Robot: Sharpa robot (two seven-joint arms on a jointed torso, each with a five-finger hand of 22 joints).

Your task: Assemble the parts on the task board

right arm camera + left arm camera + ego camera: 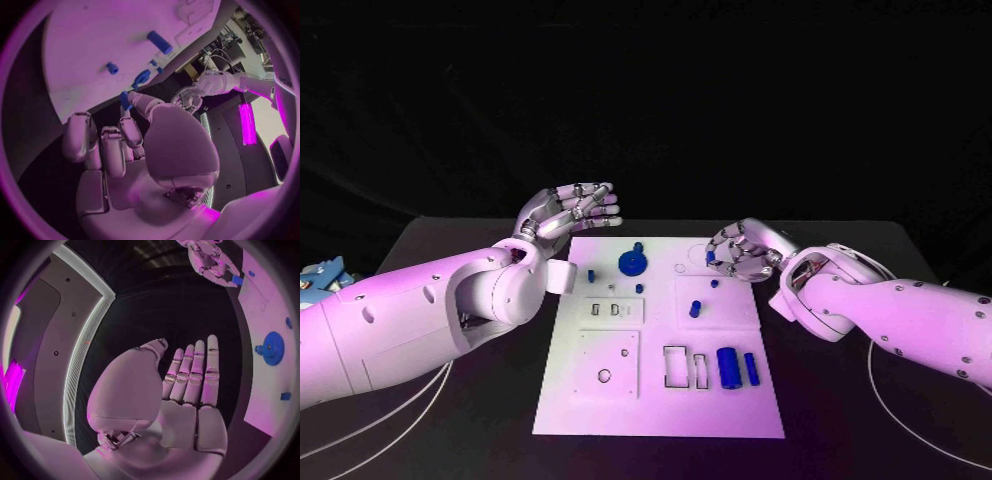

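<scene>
Fingers of the left hand (pixel 571 212) are standing straight and close together, holding nothing, as the hand is hovering over the table (pixel 473 400) just beyond the far left corner of the task board (pixel 661 405). Going right, the board is lying flat, a smooth white plate with shallow rectangular cut-outs. On its far part a toothed blue gear (pixel 633 263) is sitting, flat and round with a short hub, nearer to the left hand than to the right. Toward the near edge a larger blue cylinder (pixel 728 367) and a slimmer blue peg (pixel 751 369) are lying side by side, long axes pointing away from the robot.

Further right, the right hand (pixel 744 252) is hanging above the board's far right corner, its silver fingers curling in and pinching a small blue piece (pixel 125 100). That piece looks hard and smooth; the board lies directly below it, and the coming move is probably a carry left across it, toward the gear.
</scene>
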